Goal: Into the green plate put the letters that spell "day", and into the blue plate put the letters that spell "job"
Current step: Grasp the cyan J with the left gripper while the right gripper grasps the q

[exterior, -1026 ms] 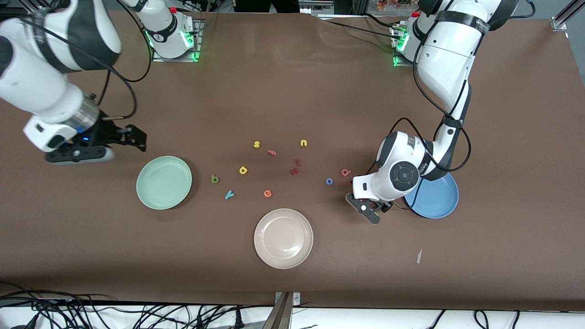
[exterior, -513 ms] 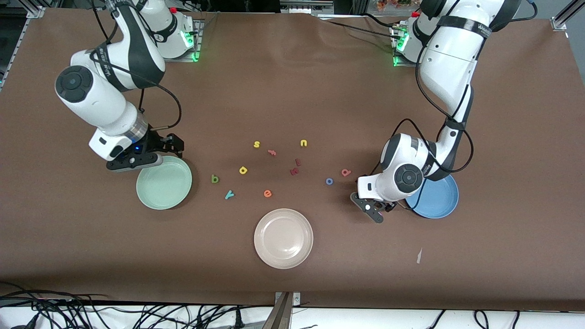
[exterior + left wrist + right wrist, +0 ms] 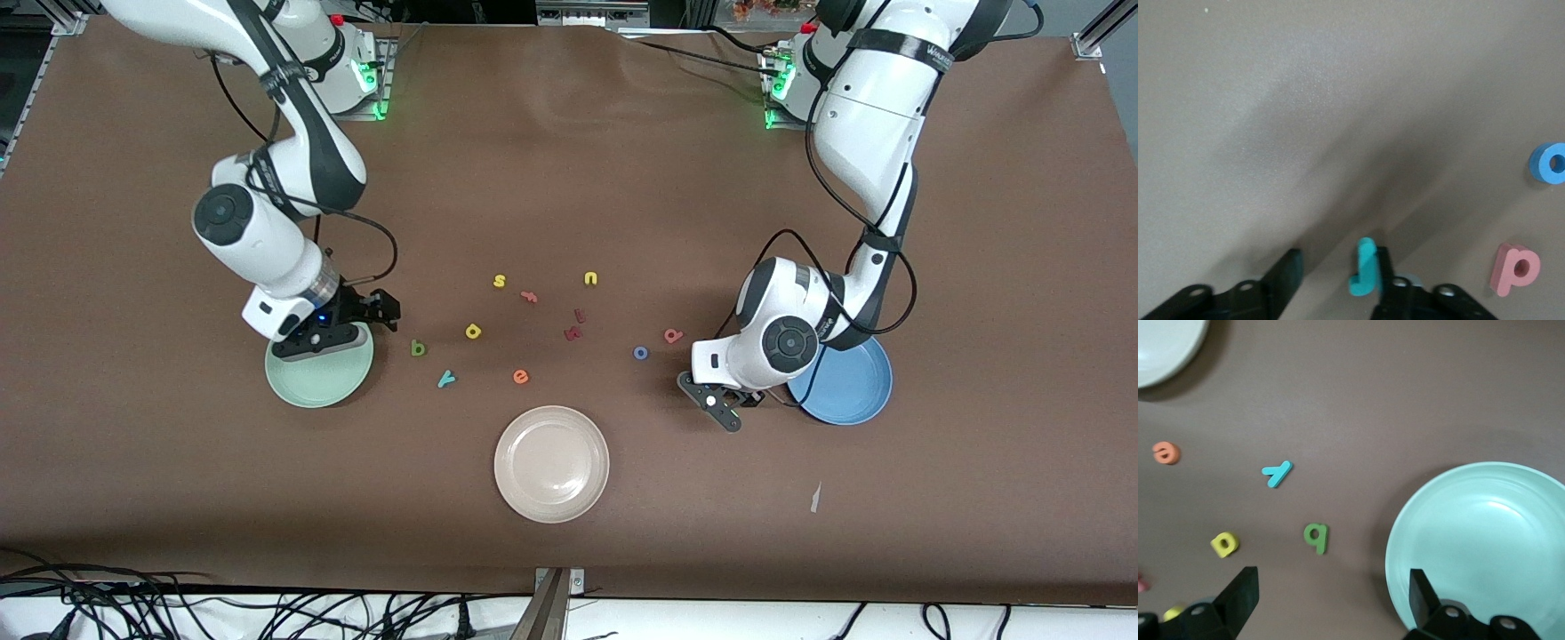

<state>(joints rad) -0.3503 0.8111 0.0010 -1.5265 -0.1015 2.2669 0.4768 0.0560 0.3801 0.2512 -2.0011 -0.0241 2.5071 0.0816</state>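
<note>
Right arm has swung in from its end of the surface, and the right hand (image 3: 380, 308) now hangs over the green plate's (image 3: 302, 387) rim, fingers spread wide with nothing in them.

Going from the camera edge outward:
- the beige-white plate (image 3: 551, 462) sits nearest, mid-surface
- the left hand (image 3: 722, 411) is down on the surface just beside the blue plate (image 3: 853, 396), part-closed around the teal "j" (image 3: 1363, 268). One finger touches the letter and the other is apart, so it isn't clamped yet
- both coloured plates have no letters in them
- the teal "y" (image 3: 446, 380) and the orange "e" (image 3: 521, 377) come next
- the olive "b" (image 3: 418, 348) and the yellow "a" (image 3: 473, 332) lie a bit farther out, near the green plate
- the blue "o" (image 3: 640, 353) and the pink "d" (image 3: 673, 336) lie close to the left hand
</note>
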